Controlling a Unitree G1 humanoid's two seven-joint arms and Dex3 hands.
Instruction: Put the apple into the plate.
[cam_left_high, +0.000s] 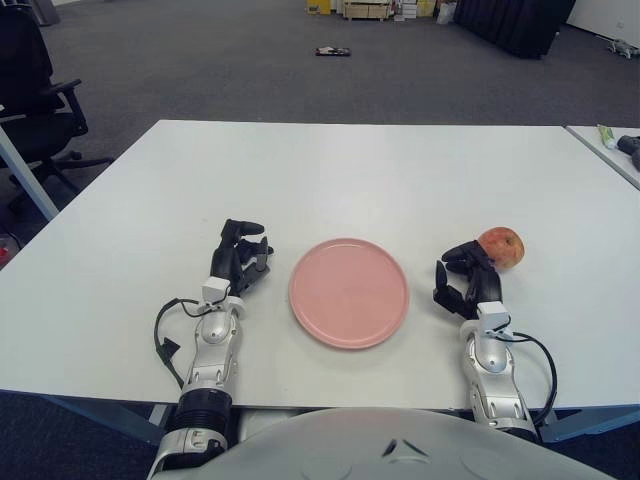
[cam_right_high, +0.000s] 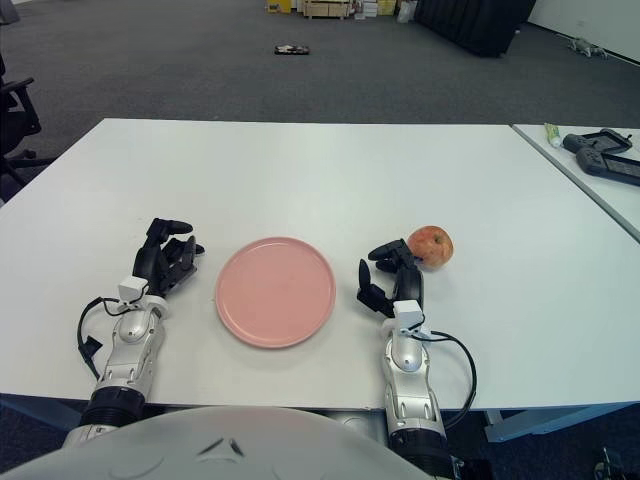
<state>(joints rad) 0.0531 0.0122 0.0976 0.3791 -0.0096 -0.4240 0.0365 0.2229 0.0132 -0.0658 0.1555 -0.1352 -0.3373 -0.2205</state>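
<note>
Apple (cam_left_high: 501, 246) sits on the white table (cam_left_high: 360, 170), to the right of the pink plate (cam_left_high: 349, 293) and apart from it, not yet in the dish. It is reddish with a yellow patch and stands just beyond the fingertips of the right hand (cam_left_high: 465, 283). Whether the fingers (cam_left_high: 462, 254) actually touch the fruit cannot be told from either view; they reach toward its near left side with the fingers loosely spread and nothing held between them. The plate lies flat near the front middle of the table, between the two hands, with nothing on it. On its left, the left hand (cam_left_high: 238, 259) shows beside the plate's rim, close to it but not touching, fingers relaxed and slightly curled, holding nothing. A black cable (cam_left_high: 165, 335) loops by the left wrist, and another cable (cam_right_high: 462, 372) curls beside the right forearm. Farther out, a second table (cam_right_high: 590, 165) stands at the right edge, carrying a dark device (cam_right_high: 605, 155) and a small tube (cam_right_high: 552, 132). A black office chair (cam_left_high: 30, 90) stands at the far left on the grey carpet (cam_left_high: 250, 60).
</note>
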